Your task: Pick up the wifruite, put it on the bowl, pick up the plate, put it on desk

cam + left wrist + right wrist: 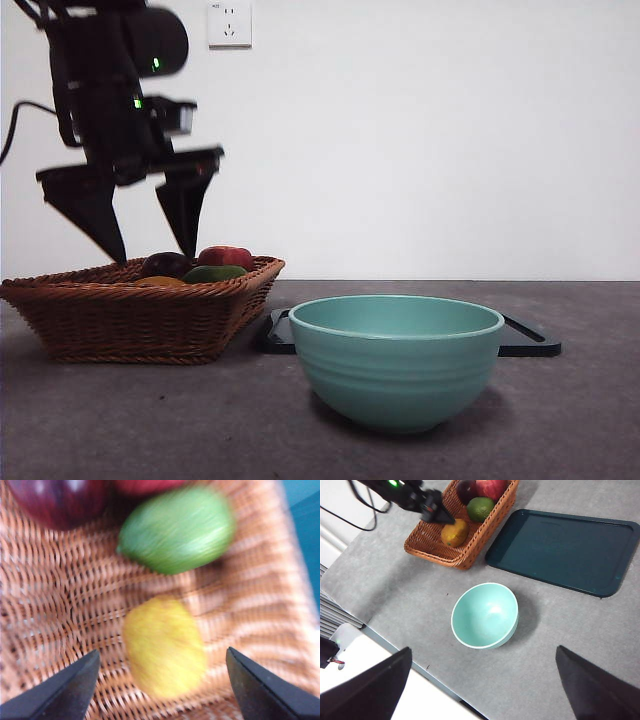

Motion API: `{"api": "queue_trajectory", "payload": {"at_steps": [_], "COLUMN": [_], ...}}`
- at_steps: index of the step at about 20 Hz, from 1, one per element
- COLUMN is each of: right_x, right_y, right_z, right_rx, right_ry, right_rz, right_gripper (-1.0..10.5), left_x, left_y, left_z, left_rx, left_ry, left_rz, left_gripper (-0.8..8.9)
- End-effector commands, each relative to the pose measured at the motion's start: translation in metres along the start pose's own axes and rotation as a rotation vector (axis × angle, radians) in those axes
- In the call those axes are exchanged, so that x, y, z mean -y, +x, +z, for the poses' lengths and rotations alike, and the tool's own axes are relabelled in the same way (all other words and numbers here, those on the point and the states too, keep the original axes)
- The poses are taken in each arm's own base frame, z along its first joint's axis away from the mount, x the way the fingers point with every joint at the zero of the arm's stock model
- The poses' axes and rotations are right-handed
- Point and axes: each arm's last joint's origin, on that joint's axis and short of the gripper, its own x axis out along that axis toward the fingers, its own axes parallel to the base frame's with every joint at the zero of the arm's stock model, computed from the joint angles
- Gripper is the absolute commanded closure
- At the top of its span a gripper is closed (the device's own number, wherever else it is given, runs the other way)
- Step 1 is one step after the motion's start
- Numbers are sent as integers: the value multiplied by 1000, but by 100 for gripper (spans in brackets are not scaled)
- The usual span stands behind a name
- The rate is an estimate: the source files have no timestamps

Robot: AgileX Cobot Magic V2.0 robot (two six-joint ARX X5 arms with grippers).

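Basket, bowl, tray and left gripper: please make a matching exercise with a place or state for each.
Things:
1. bowl
2. tray
3. yellow fruit
4. left gripper

Places or states:
A. lies in the basket, below open jaws
B. flat on the desk, beside the basket
C. open, above the basket
D. empty, on the desk apart from the basket

Pairs: 1-D, 2-B, 3-A, 4-C
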Motion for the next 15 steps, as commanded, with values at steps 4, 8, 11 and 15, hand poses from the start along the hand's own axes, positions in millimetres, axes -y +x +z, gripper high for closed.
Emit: {"api": "queue_trajectory", "payload": {"at_steps": [4, 8, 11, 15], "right_x": [-2, -2, -2, -2], "right_y": [-2, -2, -2, -2], "right_z": [4, 4, 4, 4], "right_rx": [15, 15, 15, 20], "right_ry": [-18, -19, -20, -22], "right_rz": [4, 3, 3, 4], "right_gripper": [484, 484, 484, 484], "left_x": [2, 3, 4, 6], "left_y": [36, 39, 39, 18], "left_z": [4, 4, 3, 4], "left_rx": [-56, -64, -74, -29], "left_ry": [8, 10, 12, 17], "left_rz": [7, 7, 6, -17], "left_gripper": [407, 441, 578, 578]}}
